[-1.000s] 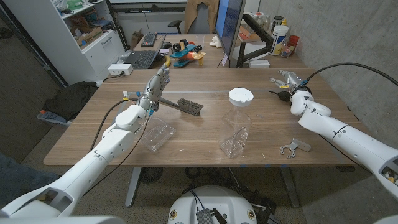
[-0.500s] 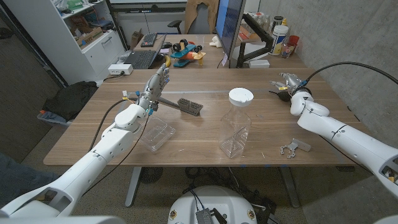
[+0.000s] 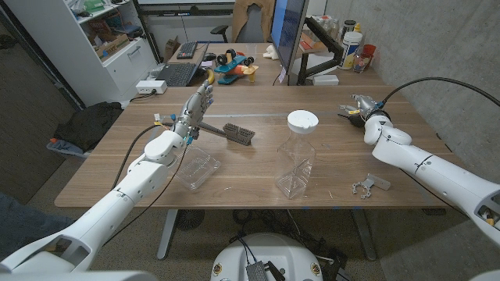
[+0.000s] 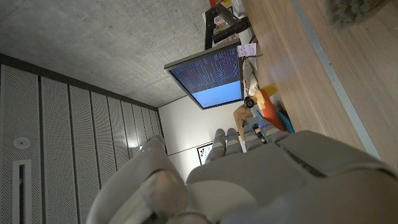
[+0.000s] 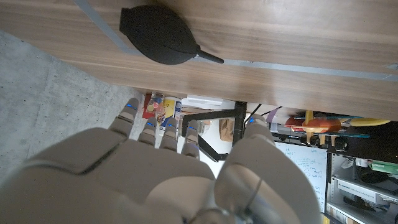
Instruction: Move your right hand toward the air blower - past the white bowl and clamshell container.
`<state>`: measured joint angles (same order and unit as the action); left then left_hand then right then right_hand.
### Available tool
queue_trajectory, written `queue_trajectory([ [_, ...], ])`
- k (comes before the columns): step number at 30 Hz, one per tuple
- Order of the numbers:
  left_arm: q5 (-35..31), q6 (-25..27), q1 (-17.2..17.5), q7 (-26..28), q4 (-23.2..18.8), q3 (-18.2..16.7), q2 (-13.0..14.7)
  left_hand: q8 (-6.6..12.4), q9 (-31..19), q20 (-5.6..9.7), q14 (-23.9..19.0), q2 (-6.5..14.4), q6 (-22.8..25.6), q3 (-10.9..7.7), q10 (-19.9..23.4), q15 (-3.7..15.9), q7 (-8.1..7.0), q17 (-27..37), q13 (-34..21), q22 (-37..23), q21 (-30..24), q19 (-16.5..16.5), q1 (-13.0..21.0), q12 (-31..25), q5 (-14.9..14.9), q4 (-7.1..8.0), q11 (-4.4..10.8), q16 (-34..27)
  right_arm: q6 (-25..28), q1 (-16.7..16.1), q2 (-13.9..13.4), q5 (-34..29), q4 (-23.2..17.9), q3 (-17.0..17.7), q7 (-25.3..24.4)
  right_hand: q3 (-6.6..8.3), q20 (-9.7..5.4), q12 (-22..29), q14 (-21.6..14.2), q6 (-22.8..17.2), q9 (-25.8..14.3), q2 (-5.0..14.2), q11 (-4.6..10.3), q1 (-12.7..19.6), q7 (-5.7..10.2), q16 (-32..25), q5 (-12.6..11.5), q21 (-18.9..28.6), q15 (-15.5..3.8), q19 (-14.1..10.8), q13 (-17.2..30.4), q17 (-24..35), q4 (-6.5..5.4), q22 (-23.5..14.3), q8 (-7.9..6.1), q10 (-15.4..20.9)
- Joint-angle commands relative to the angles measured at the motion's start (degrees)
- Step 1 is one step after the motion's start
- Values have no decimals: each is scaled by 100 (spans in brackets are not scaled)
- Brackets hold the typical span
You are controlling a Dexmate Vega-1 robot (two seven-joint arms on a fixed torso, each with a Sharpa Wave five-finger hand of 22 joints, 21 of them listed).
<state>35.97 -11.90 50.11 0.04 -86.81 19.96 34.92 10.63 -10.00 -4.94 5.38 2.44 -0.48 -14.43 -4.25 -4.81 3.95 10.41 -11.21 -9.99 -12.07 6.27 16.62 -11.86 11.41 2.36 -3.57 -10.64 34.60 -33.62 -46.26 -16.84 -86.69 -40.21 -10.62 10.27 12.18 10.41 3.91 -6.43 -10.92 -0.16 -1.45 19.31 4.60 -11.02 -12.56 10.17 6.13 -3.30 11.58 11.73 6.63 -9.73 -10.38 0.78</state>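
Observation:
The black air blower (image 5: 159, 35) lies on the table just ahead of my right hand (image 5: 155, 168), its thin nozzle pointing sideways. In the head view my right hand (image 3: 361, 104) hovers at the far right of the table with fingers apart and nothing in them, and the blower (image 3: 345, 116) shows as a dark shape beside it. The white bowl (image 3: 302, 119) sits on top of a tall clear container (image 3: 294, 167) mid-table, left of that hand. The clear clamshell container (image 3: 198, 168) lies further left. My left hand (image 3: 198, 102) stands upright with fingers stretched out, holding nothing.
A grey brush (image 3: 237, 133) lies by my left hand. Near the front right edge lie a small metal clip (image 3: 360, 189) and a grey piece (image 3: 379, 182). A monitor arm (image 3: 324, 58), bottles (image 3: 353, 48) and a laptop (image 3: 177, 73) stand on the desk behind.
My right hand has lowered slightly near the blower. The left arm and the objects on the table have not moved.

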Motion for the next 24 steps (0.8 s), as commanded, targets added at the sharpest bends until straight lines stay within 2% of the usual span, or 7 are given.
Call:
queue_trajectory([
  [1, -11, 32, -11, 2, -23, 13, 21, 34, -31, -35, 22, 57, 75, -7, -17, -13, 43, 14, -9, -30, 20, 27, 7, -23, -6, -35, -7, -20, 35, 109, 76, 34, 168, -103, 144, -24, 9, 2, 51, 40, -20, -55, -26, 8, 4, 10, -41, -11, 46, 64, 23, -7, 14, -16, 4, -47],
  [24, -23, 24, -150, -104, 192, 93, -59, 32, -32, 8, 22, 73, 89, -4, -22, -17, 50, 15, -9, -32, 34, 31, 5, -23, -12, -52, -25, -22, 76, 186, 168, 88, 392, -252, 206, -46, 0, 25, 67, 83, -20, -81, -51, -5, 9, -10, -62, 7, 90, 125, 19, -13, 18, -17, -17, -103],
])
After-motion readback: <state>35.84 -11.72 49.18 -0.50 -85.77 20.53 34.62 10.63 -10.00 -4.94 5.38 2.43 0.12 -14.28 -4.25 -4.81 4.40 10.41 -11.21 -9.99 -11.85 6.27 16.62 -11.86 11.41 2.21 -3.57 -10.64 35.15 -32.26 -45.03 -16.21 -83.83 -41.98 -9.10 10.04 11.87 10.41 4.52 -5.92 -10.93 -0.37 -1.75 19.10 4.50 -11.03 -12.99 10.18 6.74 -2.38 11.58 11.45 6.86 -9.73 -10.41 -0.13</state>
